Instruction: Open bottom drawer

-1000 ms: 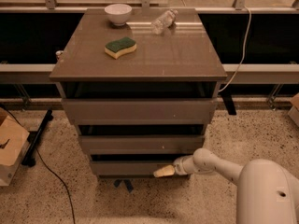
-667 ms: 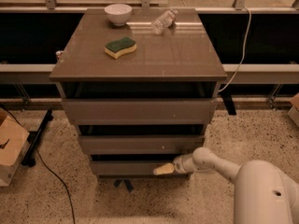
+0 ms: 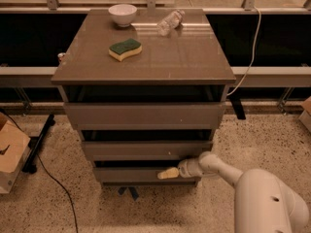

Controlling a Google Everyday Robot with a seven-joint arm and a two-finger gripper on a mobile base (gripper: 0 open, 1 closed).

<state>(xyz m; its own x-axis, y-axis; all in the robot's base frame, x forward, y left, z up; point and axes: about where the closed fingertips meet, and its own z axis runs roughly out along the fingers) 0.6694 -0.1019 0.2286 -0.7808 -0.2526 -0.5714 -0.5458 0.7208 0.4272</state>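
The grey-brown cabinet has three handleless drawer fronts. The bottom drawer (image 3: 131,174) is the lowest and smallest-looking, with a dark gap above its front. My gripper (image 3: 167,174) reaches in from the lower right on a white arm (image 3: 221,171). Its pale yellow fingertips lie against the right part of the bottom drawer's front, just under the gap. The middle drawer front (image 3: 146,150) with a tiny white speck sits above it, and the tallest front (image 3: 145,115) is on top.
On the cabinet top (image 3: 194,57) are a white bowl (image 3: 122,14), a green-and-yellow sponge (image 3: 125,49) and a plastic bottle (image 3: 170,22) lying on its side. A cardboard box (image 3: 9,154) stands on the floor at left, near a black cable. A white cable hangs at right.
None of the drawers has visibly moved; the gripper has shifted slightly but stays at the bottom drawer's front.
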